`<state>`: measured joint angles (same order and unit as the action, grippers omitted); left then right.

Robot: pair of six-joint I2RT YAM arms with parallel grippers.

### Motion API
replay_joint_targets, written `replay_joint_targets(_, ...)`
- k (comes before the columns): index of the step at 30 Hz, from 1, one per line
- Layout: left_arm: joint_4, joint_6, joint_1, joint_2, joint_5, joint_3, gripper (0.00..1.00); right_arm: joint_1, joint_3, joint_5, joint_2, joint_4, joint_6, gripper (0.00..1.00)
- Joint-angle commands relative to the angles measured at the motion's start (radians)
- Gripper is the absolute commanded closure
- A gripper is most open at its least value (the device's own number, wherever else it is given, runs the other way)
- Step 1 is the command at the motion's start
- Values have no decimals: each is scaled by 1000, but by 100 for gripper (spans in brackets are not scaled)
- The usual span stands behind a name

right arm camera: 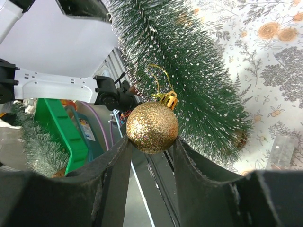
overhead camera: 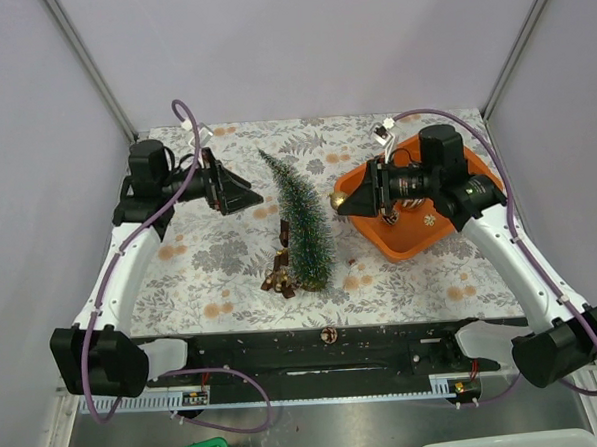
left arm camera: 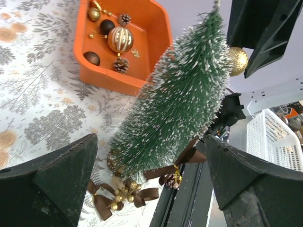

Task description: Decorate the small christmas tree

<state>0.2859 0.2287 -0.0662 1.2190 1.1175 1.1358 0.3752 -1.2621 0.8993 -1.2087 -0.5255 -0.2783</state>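
The small christmas tree (overhead camera: 303, 223), green with frosty tips, stands mid-table and also shows in the left wrist view (left arm camera: 180, 104) and the right wrist view (right arm camera: 189, 66). My right gripper (overhead camera: 343, 202) is shut on a gold glitter ball (right arm camera: 152, 126) with a gold cap and loop, held just short of the tree's right side. The ball also shows in the left wrist view (left arm camera: 238, 60). My left gripper (overhead camera: 245, 196) is open and empty, left of the tree and facing it. A brown bow with a pine cone (left arm camera: 176, 171) hangs low on the tree.
An orange tray (overhead camera: 412, 244) at the right holds several gold and brown balls and pine cones (left arm camera: 119, 39). Brown bows with gold beads (left arm camera: 118, 197) lie at the tree's base. A black rail (overhead camera: 325, 347) runs along the near table edge.
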Motion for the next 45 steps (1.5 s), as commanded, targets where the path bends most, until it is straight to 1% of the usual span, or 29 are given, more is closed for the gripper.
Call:
replay_joint_targets(1,-120,35,-44,17,21,-5,1,8,-69,-53,23,-17,33,76)
replay_joint_targets(5,-157,52,-55,39,15,-4,1,8,-97,-85,29,-41,48,76)
replay_joint_targets(6,-165,55,-60,42,13,-2,3,10,-106,-86,25,-41,47,76)
replay_joint_targets(7,-174,60,-63,46,8,-2,5,8,-115,-85,20,-39,48,76)
replay_joint_targets(10,-208,81,-83,57,4,-16,18,8,-138,-76,2,-39,42,77)
replay_joint_targets(15,-211,80,-121,70,-18,-19,23,14,-143,-37,-20,-21,31,77)
replay_joint_targets(17,-211,83,-129,77,-36,-18,30,24,-143,-40,-26,-25,33,77)
replay_joint_targets(18,-209,84,-130,80,-41,-13,31,31,-143,-45,-31,-31,36,77)
replay_joint_targets(27,-211,77,-136,83,-42,-13,32,79,-146,-73,-54,-56,60,78)
replay_joint_targets(35,-211,75,-138,85,-36,-8,41,91,-146,-69,-49,-77,74,78)
replay_joint_targets(45,-208,72,-139,82,-30,-2,42,125,-178,-83,-72,-113,103,79)
